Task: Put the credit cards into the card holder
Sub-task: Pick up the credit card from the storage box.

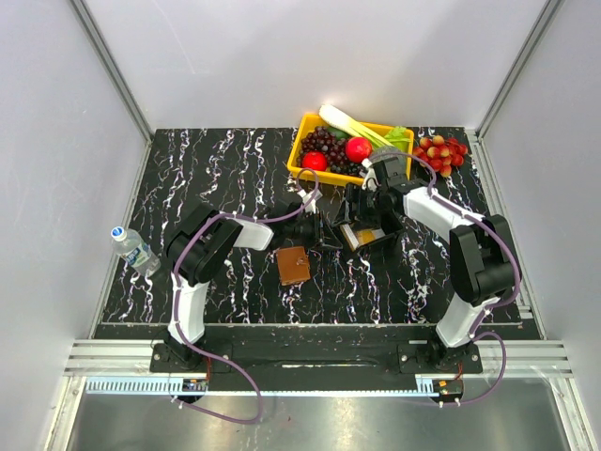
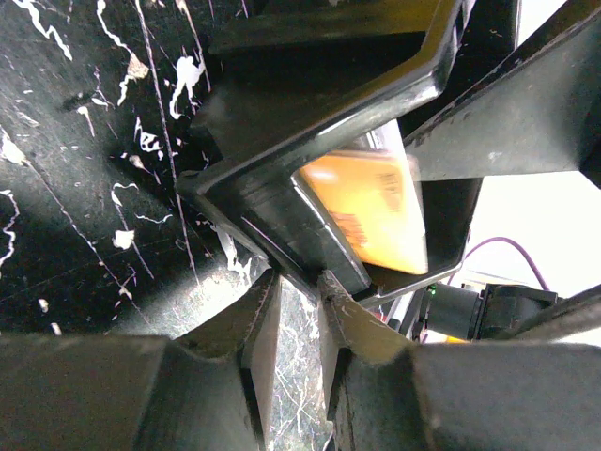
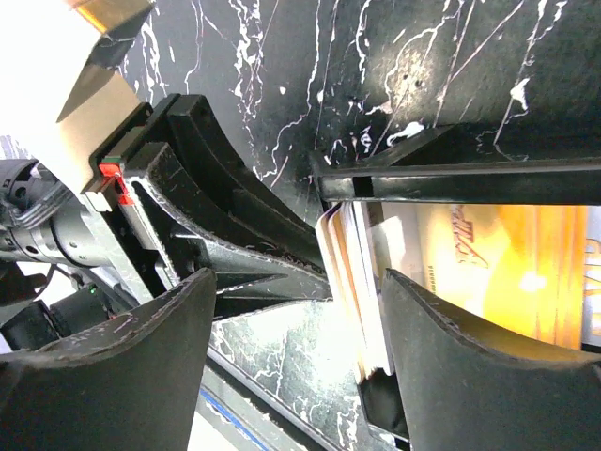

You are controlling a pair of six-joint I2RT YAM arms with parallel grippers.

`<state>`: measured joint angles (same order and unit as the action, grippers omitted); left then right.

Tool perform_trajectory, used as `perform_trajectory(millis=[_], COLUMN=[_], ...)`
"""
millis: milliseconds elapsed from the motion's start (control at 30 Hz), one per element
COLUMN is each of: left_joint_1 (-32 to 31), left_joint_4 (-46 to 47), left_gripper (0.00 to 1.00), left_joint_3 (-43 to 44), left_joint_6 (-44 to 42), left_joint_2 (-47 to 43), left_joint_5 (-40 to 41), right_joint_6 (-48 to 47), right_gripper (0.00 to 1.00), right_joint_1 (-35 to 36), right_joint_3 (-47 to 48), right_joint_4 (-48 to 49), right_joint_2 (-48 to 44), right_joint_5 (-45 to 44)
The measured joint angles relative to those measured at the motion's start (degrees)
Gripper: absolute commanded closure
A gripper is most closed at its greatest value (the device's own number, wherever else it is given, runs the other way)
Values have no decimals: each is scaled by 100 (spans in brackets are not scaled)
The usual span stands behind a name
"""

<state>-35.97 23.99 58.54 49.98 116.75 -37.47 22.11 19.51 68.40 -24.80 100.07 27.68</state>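
Straddling the short end of the credit cards (image 3: 349, 282), the right tool (image 3: 296, 296) has its jaws wide open. One finger is just beside the stack and the other well apart; can't tell if there's contact, but no grip yet. Cards stand on edge inside the black box (image 3: 451, 178), orange face showing. Their long axis runs along the box wall, away from the tool, so only the stack's end sits btw. the fingers. Left tool (image 2: 296, 291) is nearly closed at the box corner by that same end, apparently pinching the wall to steady it. Card holder (image 1: 292, 265) lies flat on the tabletop (image 1: 216, 178), off the box's left-arm side & nearer the bases. Right arm is nearer the cards. Prob. next: pinch across the stack's thickness.
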Motion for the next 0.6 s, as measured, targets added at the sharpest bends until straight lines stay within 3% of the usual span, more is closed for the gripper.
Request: perform_trajectory(millis=[400, 600], left_joint_1=[-2, -2], left_joint_4=[-7, -4], left_gripper=[75, 76], left_joint_3=[7, 7], left_joint_6=[2, 2], left_joint_2=[0, 0], left_joint_5=[2, 2], right_joint_6=[87, 83], right_gripper=[26, 21], right_joint_1=[26, 26], right_joint_3=[-138, -138], right_joint_4=[63, 85], right_joint_2=[11, 24], right_joint_5=[197, 195])
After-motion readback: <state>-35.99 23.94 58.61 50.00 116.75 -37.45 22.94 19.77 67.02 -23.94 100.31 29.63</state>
